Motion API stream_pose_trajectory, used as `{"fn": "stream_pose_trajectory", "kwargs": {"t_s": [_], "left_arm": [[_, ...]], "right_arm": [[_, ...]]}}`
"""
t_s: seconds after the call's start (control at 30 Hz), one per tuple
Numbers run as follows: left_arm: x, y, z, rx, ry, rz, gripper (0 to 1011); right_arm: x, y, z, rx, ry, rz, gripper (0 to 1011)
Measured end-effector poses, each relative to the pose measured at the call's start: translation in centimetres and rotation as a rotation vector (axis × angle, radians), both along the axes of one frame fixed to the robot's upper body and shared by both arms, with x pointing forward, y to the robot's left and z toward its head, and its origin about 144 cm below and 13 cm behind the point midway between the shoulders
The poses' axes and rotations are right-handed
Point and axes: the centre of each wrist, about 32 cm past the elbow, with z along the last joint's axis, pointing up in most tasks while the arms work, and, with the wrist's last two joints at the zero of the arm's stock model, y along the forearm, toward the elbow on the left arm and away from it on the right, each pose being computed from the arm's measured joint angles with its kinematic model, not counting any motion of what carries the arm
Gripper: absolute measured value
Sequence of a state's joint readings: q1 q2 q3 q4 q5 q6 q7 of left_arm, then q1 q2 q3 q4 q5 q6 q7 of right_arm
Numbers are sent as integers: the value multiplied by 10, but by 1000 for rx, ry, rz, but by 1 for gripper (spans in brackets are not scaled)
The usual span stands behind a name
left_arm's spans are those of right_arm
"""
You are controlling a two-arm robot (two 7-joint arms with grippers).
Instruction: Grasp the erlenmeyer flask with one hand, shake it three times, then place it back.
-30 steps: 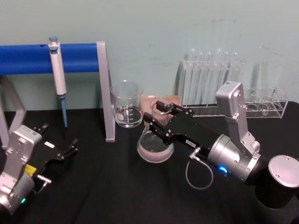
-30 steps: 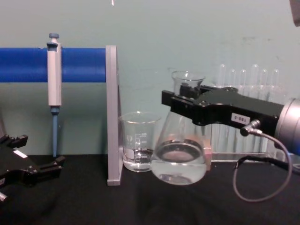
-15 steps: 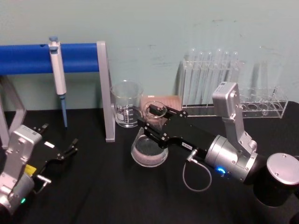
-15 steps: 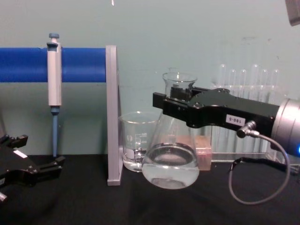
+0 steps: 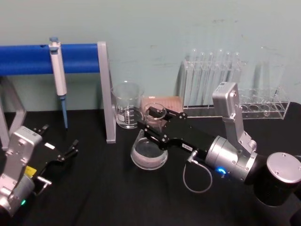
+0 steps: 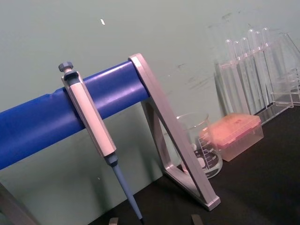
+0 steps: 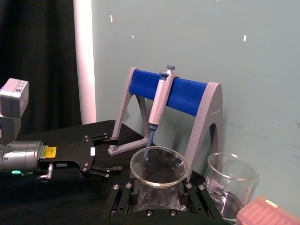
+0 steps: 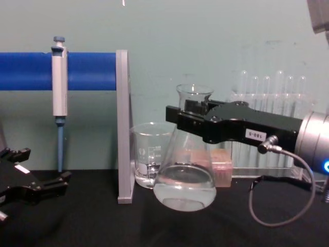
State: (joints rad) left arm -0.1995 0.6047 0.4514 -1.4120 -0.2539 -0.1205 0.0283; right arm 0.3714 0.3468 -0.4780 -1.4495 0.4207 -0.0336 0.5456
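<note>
- R. gripper (image 8: 193,110): fingers gripped the neck of the flask (image 8: 185,188); white label (image 8: 254,134), digits unreadable.
- Flask: slightly tilted, a little clear liquid, held up just in front of beaker (image 8: 150,154) w/ printed scale.
- L. gripper (image 5: 60,136): fingers spread wide, low at left; yellow sticker (image 5: 30,170).

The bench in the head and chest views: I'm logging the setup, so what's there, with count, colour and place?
erlenmeyer flask: one, clear, a little liquid, held by the neck, centre
beaker: one, clear, printed scale, behind the flask beside the stand's post
pipette: one, grey with blue tip, hanging on the stand's bar
stand: one, blue bar on grey legs, back left
box: one, pinkish, behind the flask
test-tube rack: clear, several tubes, back right
table: one, black
right gripper: black, shut on the flask's neck
left gripper: black, open, idle at left
</note>
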Motion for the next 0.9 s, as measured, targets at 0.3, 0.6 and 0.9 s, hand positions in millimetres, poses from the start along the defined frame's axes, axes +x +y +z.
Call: {"fn": "stream_pose_trajectory", "kwargs": {"t_s": [0.3,0.6,0.9], "left_arm": [[0,0,0,0,0,0,1001],[0,0,0,0,0,0,1001],[0,0,0,0,0,0,1001]], "right_arm": [[8,-1,-4,-14,5,22,450],[17,-1,-12,-34,14,43,450],[23,0,-20,-54,32,53,450]]}}
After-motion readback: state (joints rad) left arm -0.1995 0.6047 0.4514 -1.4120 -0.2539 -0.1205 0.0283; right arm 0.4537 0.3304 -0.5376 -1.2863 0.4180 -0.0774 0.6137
